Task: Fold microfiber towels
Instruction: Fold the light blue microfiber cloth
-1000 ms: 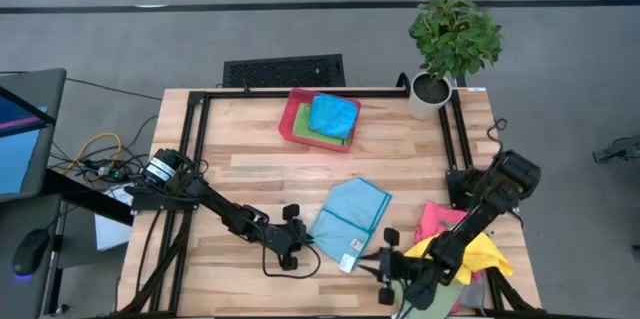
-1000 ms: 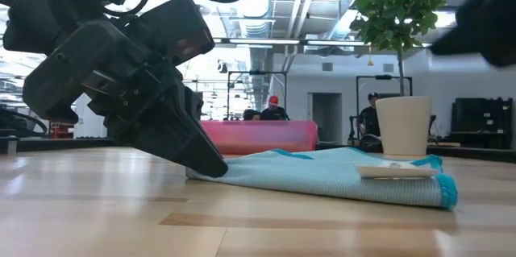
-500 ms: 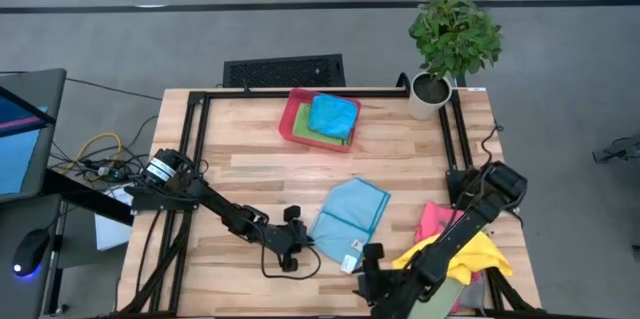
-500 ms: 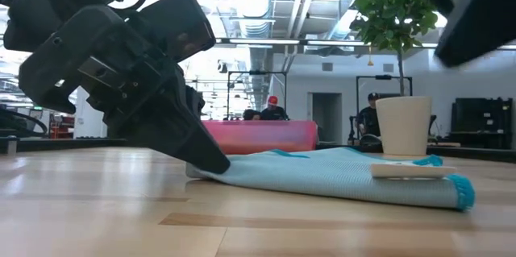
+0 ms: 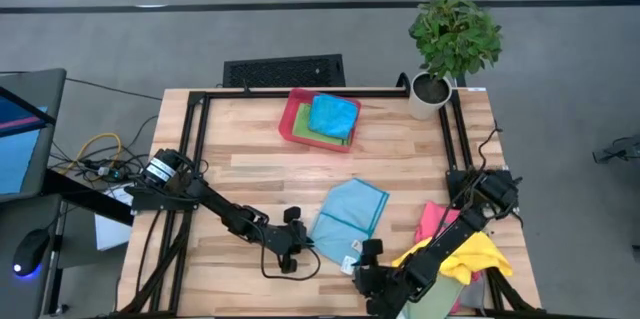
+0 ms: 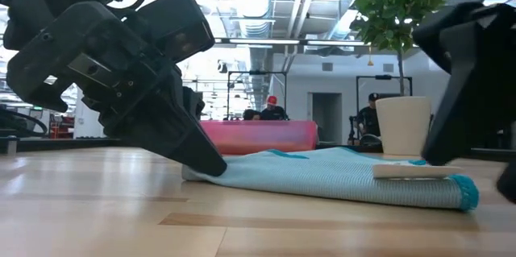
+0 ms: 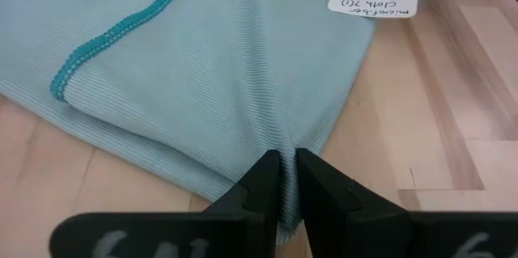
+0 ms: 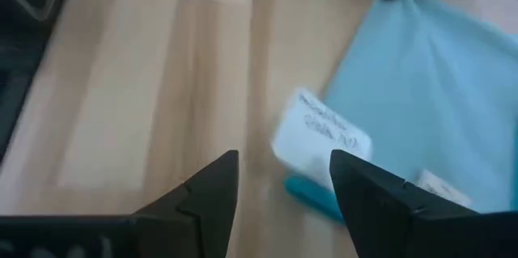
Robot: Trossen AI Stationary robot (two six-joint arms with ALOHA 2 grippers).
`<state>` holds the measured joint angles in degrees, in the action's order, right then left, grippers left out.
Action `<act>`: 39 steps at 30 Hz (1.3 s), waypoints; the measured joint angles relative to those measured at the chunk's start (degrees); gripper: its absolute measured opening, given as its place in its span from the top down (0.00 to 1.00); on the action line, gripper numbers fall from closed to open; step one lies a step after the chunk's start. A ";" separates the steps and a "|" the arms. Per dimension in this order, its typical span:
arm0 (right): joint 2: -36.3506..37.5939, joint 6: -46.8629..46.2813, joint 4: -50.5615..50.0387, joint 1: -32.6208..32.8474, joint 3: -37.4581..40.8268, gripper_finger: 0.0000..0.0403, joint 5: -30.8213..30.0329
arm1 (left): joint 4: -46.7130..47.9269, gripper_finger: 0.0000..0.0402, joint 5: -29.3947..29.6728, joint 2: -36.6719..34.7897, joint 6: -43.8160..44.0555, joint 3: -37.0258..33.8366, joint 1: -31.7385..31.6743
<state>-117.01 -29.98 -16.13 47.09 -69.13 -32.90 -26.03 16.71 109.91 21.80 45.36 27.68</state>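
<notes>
On table, near front edge: light blue towel (image 5: 350,214), folded flat.
Left gripper (image 7: 285,179): pinched on towel's edge.
Right gripper (image 8: 279,179): spread, empty, beside tagged corner.
Handling: soft, light, probably floppy; grasp corners.

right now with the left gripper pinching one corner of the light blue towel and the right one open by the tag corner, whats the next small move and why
Probably lower the right gripper onto the tag corner of the light blue towel and close. Its fingers are open and hang just short of that corner, while the left gripper is shut on the neighbouring corner. With both corners held, the edge could be lifted and folded over.
</notes>
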 joint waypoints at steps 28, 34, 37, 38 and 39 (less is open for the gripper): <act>-3.84 -6.08 -4.59 0.04 -0.22 0.82 -3.44 | -0.98 0.91 -5.49 0.03 2.04 -0.01 -0.04; -3.78 -6.03 -4.80 0.76 -0.06 0.96 -3.61 | -7.16 0.91 -10.97 -2.63 3.42 -0.02 0.39; -3.79 -7.03 -4.80 1.30 0.00 0.93 -3.73 | -6.56 0.91 -10.91 -4.78 2.28 -0.02 0.91; -3.83 -7.34 -4.83 1.52 0.01 0.93 -3.87 | -6.18 0.91 -10.93 -5.34 2.01 -0.02 1.13; -3.85 -7.51 -4.89 1.80 0.03 0.93 -3.96 | -6.05 0.91 -10.95 -5.61 1.97 -0.02 1.20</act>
<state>-120.86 -37.49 -21.02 48.89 -69.10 -36.85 -32.08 5.76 104.30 23.77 45.34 28.89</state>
